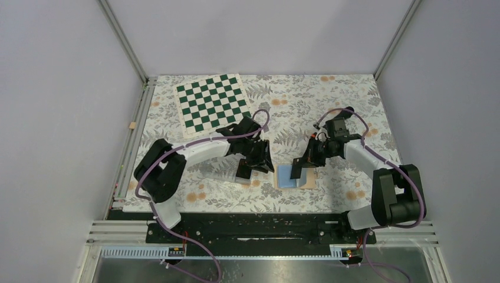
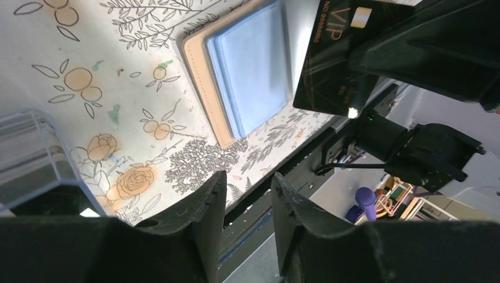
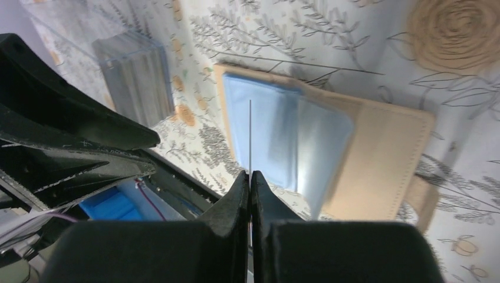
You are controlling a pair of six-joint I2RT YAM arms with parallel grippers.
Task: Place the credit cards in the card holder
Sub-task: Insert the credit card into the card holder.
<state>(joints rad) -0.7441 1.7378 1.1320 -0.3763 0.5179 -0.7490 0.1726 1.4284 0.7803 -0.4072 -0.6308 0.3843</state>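
Note:
The card holder (image 1: 288, 177) lies open on the floral cloth, tan outside with its light blue lining (image 2: 250, 71) facing up. My right gripper (image 1: 302, 164) is shut on one black credit card (image 1: 296, 171), which hangs on edge just over the lining. In the right wrist view the card shows as a thin line (image 3: 250, 135) rising from the closed right gripper (image 3: 250, 175). The left wrist view shows that card's face with gold VIP lettering (image 2: 330, 59). My left gripper (image 1: 261, 163) hovers left of the holder, and the left gripper (image 2: 249, 177) is open with nothing between its fingers.
A clear plastic tray (image 2: 29, 156) stands left of the holder, with a dark stack in it (image 1: 243, 171). It also appears in the right wrist view as the tray (image 3: 135, 76). A green chessboard mat (image 1: 213, 101) lies at the back left. The table's near edge runs just below the holder.

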